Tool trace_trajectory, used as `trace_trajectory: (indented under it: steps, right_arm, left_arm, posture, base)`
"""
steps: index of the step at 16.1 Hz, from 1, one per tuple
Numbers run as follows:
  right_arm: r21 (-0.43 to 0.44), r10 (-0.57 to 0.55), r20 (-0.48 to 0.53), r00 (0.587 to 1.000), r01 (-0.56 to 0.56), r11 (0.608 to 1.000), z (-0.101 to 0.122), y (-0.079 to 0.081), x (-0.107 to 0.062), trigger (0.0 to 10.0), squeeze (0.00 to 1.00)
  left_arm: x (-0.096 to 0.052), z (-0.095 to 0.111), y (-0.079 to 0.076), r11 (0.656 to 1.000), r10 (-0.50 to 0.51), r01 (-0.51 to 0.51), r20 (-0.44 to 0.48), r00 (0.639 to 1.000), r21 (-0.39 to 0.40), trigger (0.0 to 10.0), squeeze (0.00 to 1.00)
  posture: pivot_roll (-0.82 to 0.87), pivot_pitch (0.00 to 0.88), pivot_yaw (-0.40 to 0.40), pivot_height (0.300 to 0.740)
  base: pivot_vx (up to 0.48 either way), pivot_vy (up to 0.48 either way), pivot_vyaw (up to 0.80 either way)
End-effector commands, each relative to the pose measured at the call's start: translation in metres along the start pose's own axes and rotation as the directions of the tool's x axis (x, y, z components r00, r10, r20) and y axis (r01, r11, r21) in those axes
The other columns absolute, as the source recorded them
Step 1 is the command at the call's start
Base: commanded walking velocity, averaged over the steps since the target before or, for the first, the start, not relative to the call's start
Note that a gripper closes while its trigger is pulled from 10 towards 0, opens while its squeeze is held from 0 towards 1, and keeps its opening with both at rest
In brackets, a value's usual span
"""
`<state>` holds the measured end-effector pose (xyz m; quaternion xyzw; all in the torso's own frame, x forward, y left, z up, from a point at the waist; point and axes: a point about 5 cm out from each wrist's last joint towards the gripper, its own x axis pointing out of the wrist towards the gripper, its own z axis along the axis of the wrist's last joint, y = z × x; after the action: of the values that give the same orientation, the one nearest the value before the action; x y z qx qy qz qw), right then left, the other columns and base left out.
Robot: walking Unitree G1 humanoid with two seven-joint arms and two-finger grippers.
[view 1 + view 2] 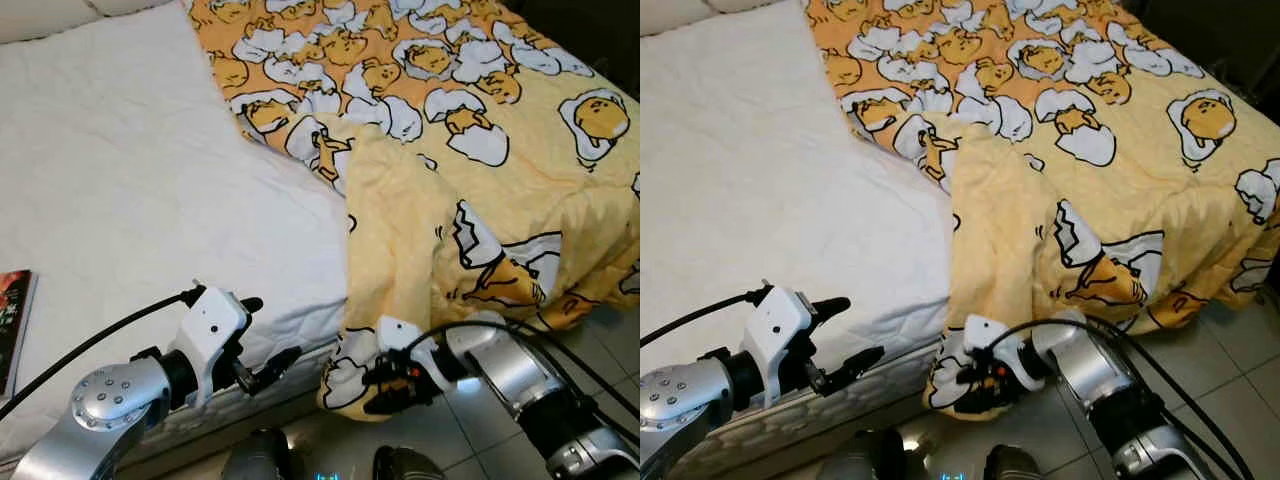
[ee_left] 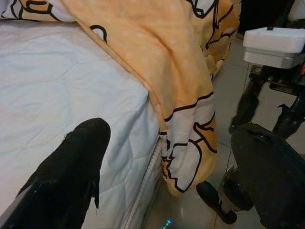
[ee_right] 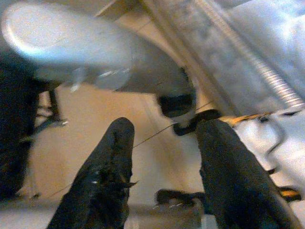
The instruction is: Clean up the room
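A yellow blanket (image 1: 430, 200) printed with egg cartoons covers the right part of a bed. One corner (image 1: 350, 378) hangs over the front edge towards the floor. The white mattress (image 1: 120, 180) lies bare on the left. My left gripper (image 1: 272, 330) is open at the mattress's front edge, just left of the hanging corner, with nothing between its fingers (image 2: 71, 176). My right gripper (image 1: 385, 385) is well above the floor, right against the hanging corner. Its fingers (image 3: 102, 181) stand apart and open, with the blanket's fabric (image 3: 286, 157) beside one of them.
A book with a dark red cover (image 1: 12, 320) lies on the mattress at the far left edge. Pale tiled floor (image 1: 1230, 340) runs along the bed's front and right side. My own legs show at the bottom of the head views.
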<state>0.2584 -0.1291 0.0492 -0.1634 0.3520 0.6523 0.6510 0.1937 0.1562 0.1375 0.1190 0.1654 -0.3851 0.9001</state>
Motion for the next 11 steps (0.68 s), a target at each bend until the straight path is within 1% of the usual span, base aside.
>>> trace_trajectory:
  steps: [1,2,3,4,5,6,7,8,9,10,11]
  right_arm:
    - [-0.018,-0.078,0.019,0.997,0.078,0.997,0.006,-0.007,0.002,10.0,1.00]
    - [-0.014,-0.162,0.046,0.986,0.163,0.987,0.013,-0.016,0.005,10.0,1.00]
    - [-0.017,-0.256,0.052,0.965,0.257,0.966,0.020,-0.025,0.008,10.0,1.00]
    - [-0.008,-0.365,0.064,0.929,0.366,0.930,0.027,-0.035,0.011,10.0,1.00]
    - [0.022,-0.448,0.088,0.890,0.447,0.894,0.036,-0.044,0.015,10.0,1.00]
    - [0.030,-0.491,0.094,0.866,0.491,0.871,0.040,-0.048,0.017,10.0,1.00]
    - [0.099,-0.627,0.111,0.771,0.619,0.779,0.051,-0.060,0.020,10.0,1.00]
    - [0.159,-0.712,0.112,0.693,0.695,0.701,0.059,-0.068,0.021,10.0,1.00]
    - [0.174,-0.735,0.111,0.669,0.715,0.677,0.061,-0.070,0.021,10.0,1.00]
    - [0.215,-0.785,0.110,0.609,0.757,0.617,0.069,-0.074,0.022,10.0,1.00]
    - [0.201,-0.835,0.095,0.542,0.811,0.549,0.075,-0.078,0.023,10.0,1.00]
  left_arm:
    - [-0.003,0.001,0.001,1.000,0.010,-0.010,-0.002,1.000,0.010,10.0,0.00]
    - [-0.003,0.001,0.001,1.000,0.013,-0.013,-0.001,1.000,0.013,10.0,0.00]
    - [-0.003,0.001,0.001,1.000,0.018,-0.018,-0.001,1.000,0.016,10.0,0.00]
    - [-0.003,0.001,0.000,1.000,0.020,-0.020,-0.001,1.000,0.016,10.0,0.00]
    - [-0.004,0.001,0.000,1.000,0.021,-0.021,0.000,1.000,0.015,10.0,0.00]
    - [-0.004,0.002,-0.001,1.000,0.022,-0.022,0.000,1.000,0.014,10.0,0.00]
    - [-0.003,0.003,-0.001,1.000,0.028,-0.028,0.002,1.000,0.013,10.0,0.00]
    - [-0.003,0.004,0.000,0.999,0.038,-0.038,0.006,0.999,0.013,10.0,0.00]
    - [-0.003,0.004,0.000,0.999,0.043,-0.043,0.007,0.999,0.014,10.0,0.00]
    - [-0.004,0.004,0.001,0.998,0.058,-0.058,0.007,0.998,0.017,10.0,0.00]
    - [-0.005,0.005,0.002,0.997,0.070,-0.070,0.006,0.998,0.020,10.0,0.00]
  posture:
    - [0.13,0.155,0.041,0.740]
    - [0.13,0.155,0.043,0.740]
    - [0.13,0.157,0.044,0.740]
    - [0.13,0.159,0.045,0.740]
    - [0.13,0.161,0.046,0.740]
    - [0.14,0.161,0.047,0.740]
    - [0.14,0.167,0.051,0.740]
    - [0.15,0.170,0.053,0.740]
    - [0.15,0.170,0.053,0.740]
    - [0.15,0.185,0.058,0.740]
    - [0.15,0.196,0.060,0.740]
  base:
    - [0.000,0.000,0.00]
    - [0.000,0.000,0.00]
    - [0.000,0.000,0.00]
    - [0.000,0.000,0.00]
    - [0.000,0.000,0.00]
    - [0.000,0.000,0.00]
    - [0.000,0.000,0.00]
    - [0.000,0.000,0.00]
    - [0.000,0.000,0.00]
    - [0.000,0.000,0.00]
    - [0.000,0.000,0.00]
